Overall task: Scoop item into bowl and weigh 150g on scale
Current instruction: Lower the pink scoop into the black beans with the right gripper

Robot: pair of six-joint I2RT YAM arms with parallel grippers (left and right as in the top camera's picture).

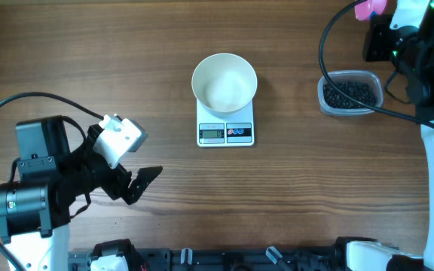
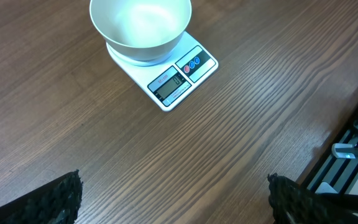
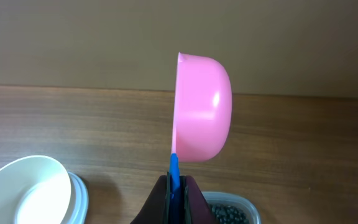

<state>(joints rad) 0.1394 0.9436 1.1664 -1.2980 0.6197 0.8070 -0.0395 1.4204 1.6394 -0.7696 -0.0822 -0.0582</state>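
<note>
On the scale [image 1: 225, 133] sits the white bowl [image 1: 224, 83], the right gripper [image 3: 178, 186] pinching the pink scoop [image 3: 204, 106] by its blue handle near the tub [image 1: 324, 98] of black beads [image 1: 350, 93], the left gripper [image 2: 174, 202] spread wide.

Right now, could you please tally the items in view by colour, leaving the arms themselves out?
White: 2, the bowl and the scale
Pink: 1, the scoop
Clear: 1, the tub holding the black beads
Total: 4
</note>
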